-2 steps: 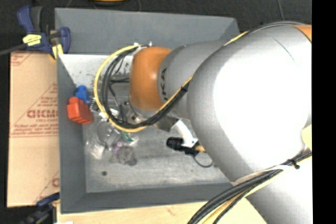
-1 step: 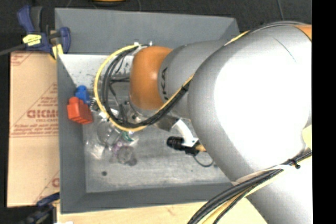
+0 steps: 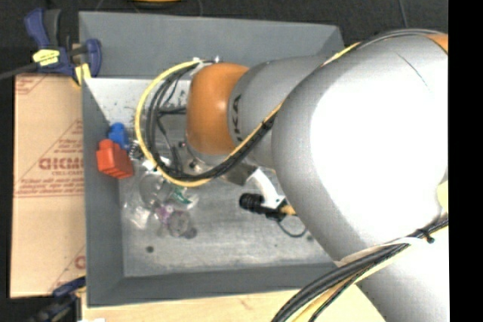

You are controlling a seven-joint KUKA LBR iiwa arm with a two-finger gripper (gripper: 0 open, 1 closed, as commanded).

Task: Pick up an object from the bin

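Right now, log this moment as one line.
arm over bin, left-centre | nearest: clear plastic heap, red block, blue piece | grasp: cannot tell

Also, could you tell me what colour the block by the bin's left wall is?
The block is orange-red, as the camera view shows.

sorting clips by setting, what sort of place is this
Probably a robotics lab: a robot arm reaches into a grey metal bin of small loose things, among them an orange block.
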